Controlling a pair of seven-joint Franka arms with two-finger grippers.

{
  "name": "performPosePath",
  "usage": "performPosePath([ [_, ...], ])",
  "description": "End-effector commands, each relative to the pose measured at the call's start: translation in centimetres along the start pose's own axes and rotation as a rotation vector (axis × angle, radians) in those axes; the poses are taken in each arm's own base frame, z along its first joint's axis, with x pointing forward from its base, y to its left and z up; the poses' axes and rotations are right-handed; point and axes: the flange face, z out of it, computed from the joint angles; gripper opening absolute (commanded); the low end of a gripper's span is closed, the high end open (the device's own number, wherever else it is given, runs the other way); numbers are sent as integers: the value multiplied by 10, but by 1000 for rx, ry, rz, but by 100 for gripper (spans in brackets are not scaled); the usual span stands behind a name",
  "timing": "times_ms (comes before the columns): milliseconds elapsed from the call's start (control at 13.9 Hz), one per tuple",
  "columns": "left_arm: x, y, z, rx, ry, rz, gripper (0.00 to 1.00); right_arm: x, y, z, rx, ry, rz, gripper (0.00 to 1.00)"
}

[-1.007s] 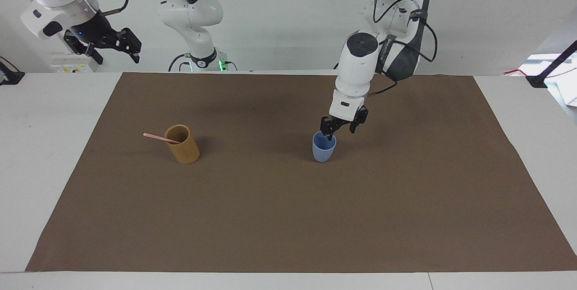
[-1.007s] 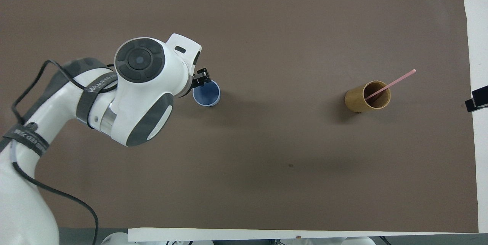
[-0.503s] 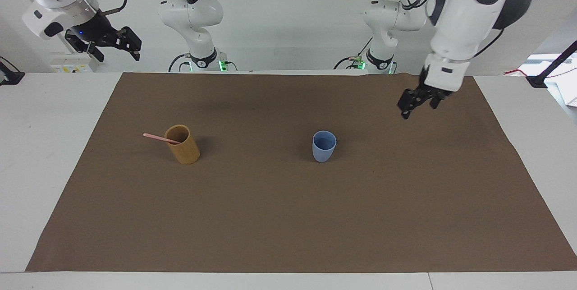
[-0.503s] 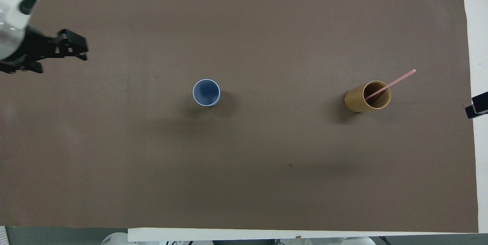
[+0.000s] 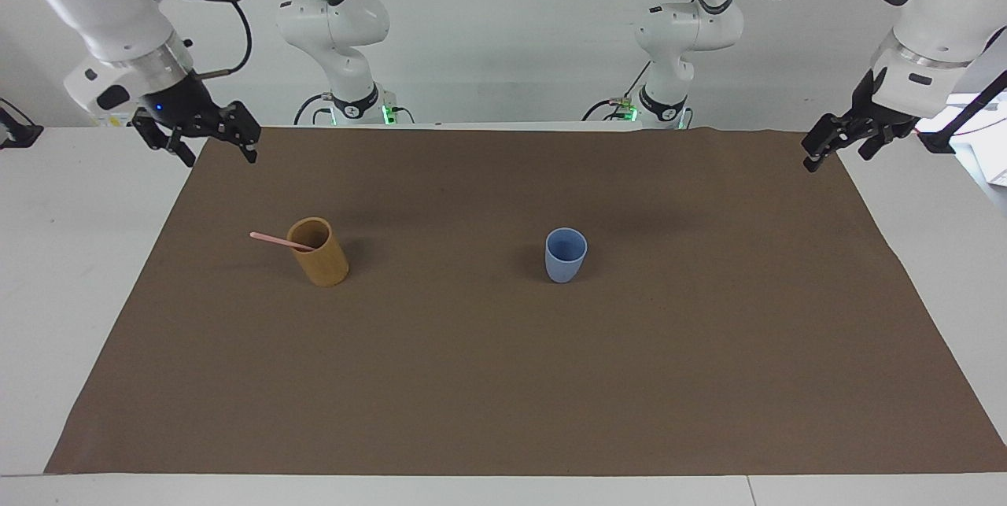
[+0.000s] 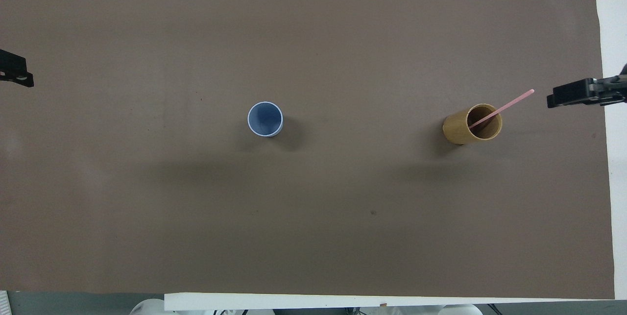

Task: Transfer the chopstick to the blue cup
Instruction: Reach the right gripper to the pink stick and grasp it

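While the chopstick (image 5: pixel 271 239) leans from the tan cup (image 5: pixel 319 252), blue cup (image 5: pixel 566 254) sits at its 3 o'clock; right gripper (image 5: pixel 206 134) spread, left gripper (image 5: pixel 846 137) looks spread, both empty.
Overhead, chopstick (image 6: pixel 499 108) tips toward 2 o'clock; a sideways grab could topple the tan cup (image 6: pixel 472 123).

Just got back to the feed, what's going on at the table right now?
Nothing is held. One chopstick leans in the tan cup toward the right arm's end; the blue cup stands upright mid-mat. The right gripper, open, is over the mat's edge near the tan cup. The left gripper waits at its own end.
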Motion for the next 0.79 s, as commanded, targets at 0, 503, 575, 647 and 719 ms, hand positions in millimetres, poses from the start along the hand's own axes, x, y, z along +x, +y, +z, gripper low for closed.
performPosePath([
  [0,-3,-1,0,4,-12,0,100,9,-15,29,55,19,47,100],
  [503,-3,-2,0,4,-13,-1,100,-1,10,106,78,52,86,100],
  [575,-3,-1,0,4,-12,0,100,2,10,108,88,68,93,99],
  [647,-3,-1,0,4,-12,0,100,5,12,114,91,72,94,98],
  [719,-3,-1,0,4,-12,0,100,7,12,116,100,82,82,93],
])
